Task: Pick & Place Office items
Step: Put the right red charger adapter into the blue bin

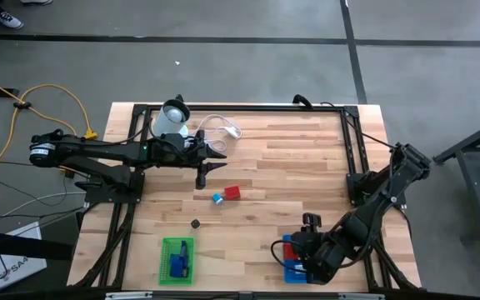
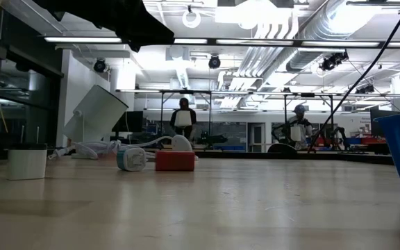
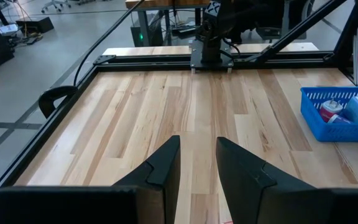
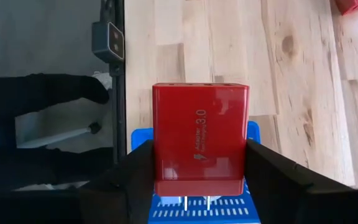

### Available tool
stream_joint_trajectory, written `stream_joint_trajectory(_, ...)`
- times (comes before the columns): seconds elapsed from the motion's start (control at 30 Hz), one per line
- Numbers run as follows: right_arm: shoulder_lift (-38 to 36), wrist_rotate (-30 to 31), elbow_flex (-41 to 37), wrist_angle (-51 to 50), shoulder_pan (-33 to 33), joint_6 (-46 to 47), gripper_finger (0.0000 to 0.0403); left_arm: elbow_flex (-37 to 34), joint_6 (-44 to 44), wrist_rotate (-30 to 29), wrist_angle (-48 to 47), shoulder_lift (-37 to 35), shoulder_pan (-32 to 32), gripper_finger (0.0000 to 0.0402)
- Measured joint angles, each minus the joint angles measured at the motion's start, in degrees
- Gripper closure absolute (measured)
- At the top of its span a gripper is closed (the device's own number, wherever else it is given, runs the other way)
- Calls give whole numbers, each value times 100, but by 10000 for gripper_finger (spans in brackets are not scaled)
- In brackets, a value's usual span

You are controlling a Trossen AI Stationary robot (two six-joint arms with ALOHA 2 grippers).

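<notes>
Now | right hand (image 4: 201, 163): red charger (image 4: 200, 138) clamped between fingers, over blue basket (image 1: 292, 272), lower right | left hand (image 3: 197, 163): nearly closed, nothing held, upper centre over bench (image 1: 290, 167).

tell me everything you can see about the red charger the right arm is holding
The red charger is a glossy, boxy plastic block with rounded edges, a lightning mark and "3.0" printed on its face, and small ports along one end. Two metal prongs stick out of the opposite end. The right pincer is clamped on its two sides, holding it directly above the blue basket at the table's near right corner. Whether it touches the basket cannot be told.
</notes>
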Motion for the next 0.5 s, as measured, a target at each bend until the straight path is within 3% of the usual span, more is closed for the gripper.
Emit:
stream_joint_trajectory(0.3,4,-68,-767,112,-130,331,202,0,0,-1,0,0,-1,304)
stream_joint_trajectory(0.5,4,-777,-1613,1120,-333,430,199,0,0,0,0,0,-1,304)
